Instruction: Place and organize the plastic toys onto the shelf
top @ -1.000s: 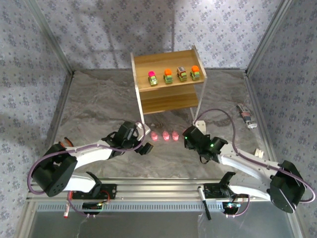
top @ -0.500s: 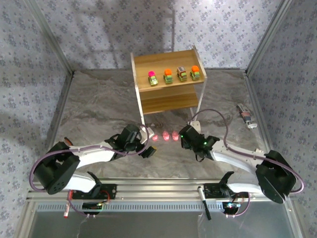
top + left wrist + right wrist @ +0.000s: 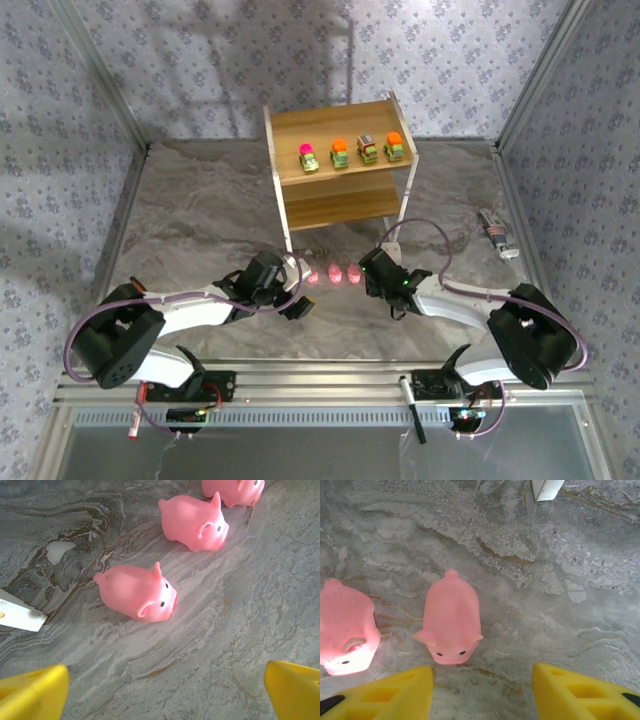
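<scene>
Between the shelf's front legs and the arm bases, three pink pigs (image 3: 333, 272) lie in a row on the table (image 3: 200, 220). Four cars (image 3: 353, 151) already stand on the top tier of the shelf (image 3: 330, 122).

The right gripper (image 3: 482, 675) hangs low over the rightmost pig (image 3: 451, 617), jaws apart and empty. The pig sits off toward one finger rather than centred in the gap. Closing from here, I judge, would knock its snout and shove it away from the neighbouring pig (image 3: 347, 632) just beside it.

The left gripper (image 3: 166, 672), also spread wide with nothing held, faces the other end of the row, so both arms crowd one patch and could clash.

A white shelf leg (image 3: 547, 487) stands near, and freer table lies toward the bases. The lower tier (image 3: 340, 208) seems to offer room, though shadow makes that uncertain.
</scene>
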{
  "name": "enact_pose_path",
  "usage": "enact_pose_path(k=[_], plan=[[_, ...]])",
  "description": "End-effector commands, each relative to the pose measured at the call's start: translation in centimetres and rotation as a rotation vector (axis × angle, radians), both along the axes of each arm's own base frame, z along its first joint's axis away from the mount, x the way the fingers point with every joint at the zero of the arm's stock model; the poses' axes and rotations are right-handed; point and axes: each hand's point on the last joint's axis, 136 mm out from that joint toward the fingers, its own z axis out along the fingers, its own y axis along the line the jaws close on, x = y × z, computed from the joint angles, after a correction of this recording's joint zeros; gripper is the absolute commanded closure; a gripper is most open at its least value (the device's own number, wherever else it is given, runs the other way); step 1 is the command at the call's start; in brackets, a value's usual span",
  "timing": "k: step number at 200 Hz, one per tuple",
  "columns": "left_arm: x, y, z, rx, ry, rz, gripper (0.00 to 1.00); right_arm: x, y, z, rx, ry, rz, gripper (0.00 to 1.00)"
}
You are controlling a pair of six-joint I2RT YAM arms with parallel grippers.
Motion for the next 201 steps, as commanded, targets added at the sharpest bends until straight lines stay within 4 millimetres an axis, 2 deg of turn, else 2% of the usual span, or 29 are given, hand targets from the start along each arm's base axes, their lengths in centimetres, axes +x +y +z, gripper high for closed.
enact_pose_path(k=[1,55,155,201], plan=[[0.6,-0.7,1.1,-0.016,-0.038,-0.01,0.0,1.0,0.6,0.3,0.007,-0.027,-0.004,0.44],[0.7,-0.6,1.1,-0.012,-0.042,-0.006,0.0,1.7,1.1,-0.1,0.013,-0.04,-0.007,0.46],[0.8,-0.6,1.2,-0.012,-0.051,-0.001,0.0,2.6,0.8,-1.1,-0.026,-0.069,-0.043,0.49],[0.7,-0.6,1.2,-0.012,-0.049,-0.004,0.0,3.0,1.4,-1.4,-0.033,-0.074,-0.038,0.51]])
